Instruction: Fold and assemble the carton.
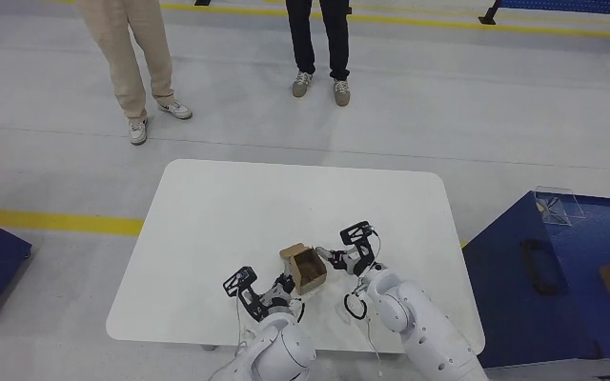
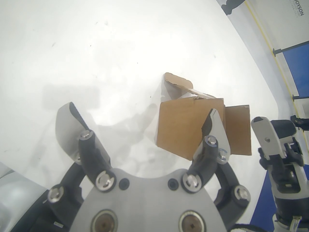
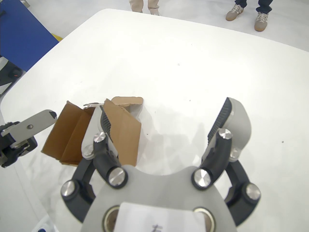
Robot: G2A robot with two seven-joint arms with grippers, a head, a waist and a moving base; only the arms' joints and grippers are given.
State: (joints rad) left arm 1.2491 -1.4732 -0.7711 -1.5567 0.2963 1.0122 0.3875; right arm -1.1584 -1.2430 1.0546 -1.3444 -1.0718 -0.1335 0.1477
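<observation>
- Currently we see the brown carton (image 1: 304,268) on the white table (image 1: 238,219), lower centre of the top view, one end open and flaps loose
- The left gripper (image 2: 141,121) sits at its lower left, fingers spread wide, one fingertip by a carton wall; we cannot tell contact
- The right gripper (image 3: 166,112) sits at its right, fingers likewise apart, clamping nothing

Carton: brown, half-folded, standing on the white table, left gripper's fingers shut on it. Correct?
One error: the left gripper is not shut on the carton. The left wrist view shows its fingers spread wide open, with one of them in front of the carton's side. The rest is correct: brown, half-folded, standing on the white table.
</observation>
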